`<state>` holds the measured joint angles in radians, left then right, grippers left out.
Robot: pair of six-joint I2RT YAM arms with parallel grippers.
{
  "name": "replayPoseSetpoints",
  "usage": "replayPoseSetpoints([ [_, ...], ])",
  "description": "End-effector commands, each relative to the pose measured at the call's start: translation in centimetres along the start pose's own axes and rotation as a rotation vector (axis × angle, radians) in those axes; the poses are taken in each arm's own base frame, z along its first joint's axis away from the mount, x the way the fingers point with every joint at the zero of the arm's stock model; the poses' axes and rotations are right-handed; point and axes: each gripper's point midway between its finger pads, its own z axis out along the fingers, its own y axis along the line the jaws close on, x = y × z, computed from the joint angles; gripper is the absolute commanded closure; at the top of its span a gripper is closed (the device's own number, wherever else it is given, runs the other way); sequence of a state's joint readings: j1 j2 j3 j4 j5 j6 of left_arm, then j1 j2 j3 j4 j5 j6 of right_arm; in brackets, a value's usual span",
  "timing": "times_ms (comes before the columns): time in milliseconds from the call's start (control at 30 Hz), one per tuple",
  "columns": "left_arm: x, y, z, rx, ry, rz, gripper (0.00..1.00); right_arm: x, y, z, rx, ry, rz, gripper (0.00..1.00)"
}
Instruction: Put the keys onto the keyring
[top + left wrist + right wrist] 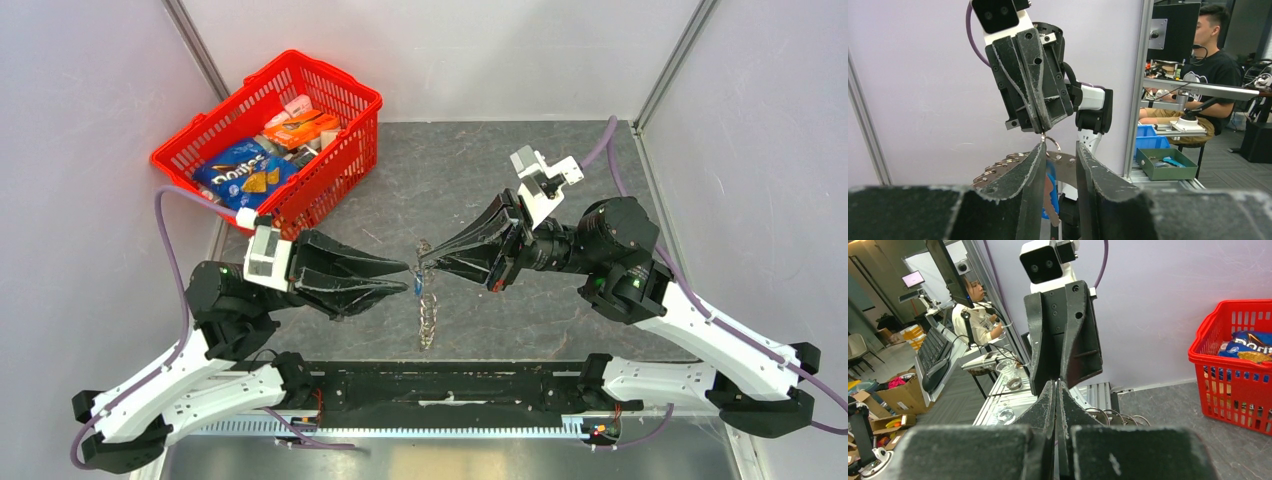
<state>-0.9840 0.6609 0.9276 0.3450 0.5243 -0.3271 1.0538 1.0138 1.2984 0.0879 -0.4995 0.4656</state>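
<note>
Above the table, my left gripper faced my right gripper tip to tip, the keys hung from the keyring between them, and the basket sat behind my left.

The left gripper hides part of the keyring, the blue-headed key and the keys; the red basket runs off the right wrist view, perhaps holding snack packets.

keys: bare silvery metal, shiny
blue key head: smooth blue, plastic-looking
keyring: thin bright metal wire
left gripper: matt black, rough, edges scuffed pale
right gripper: matt black, scratched
basket, upper left: glossy red plastic lattice
table: dark grey, mottled, matt
</note>
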Motion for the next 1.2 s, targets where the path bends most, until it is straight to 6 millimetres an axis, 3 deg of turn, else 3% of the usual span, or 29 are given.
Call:
replayPoseSetpoints([
  [0,-0.35,0.82,0.51,-0.021,-0.023,0.054,0.63,-2.23,1.57,-0.24,-0.052,-0.076,-0.031,1.0],
  [667,-0.46,0.66,0.87,0.0,-0.036,0.051,0.63,-1.7,0.83,0.52,-0.046,-0.064,-0.023,1.0],
  [1167,-0.1,0.71,0.96,0.004,-0.024,0.047,0.76,-2.12,1.29,0.47,-0.061,-0.072,-0.021,1.0],
])
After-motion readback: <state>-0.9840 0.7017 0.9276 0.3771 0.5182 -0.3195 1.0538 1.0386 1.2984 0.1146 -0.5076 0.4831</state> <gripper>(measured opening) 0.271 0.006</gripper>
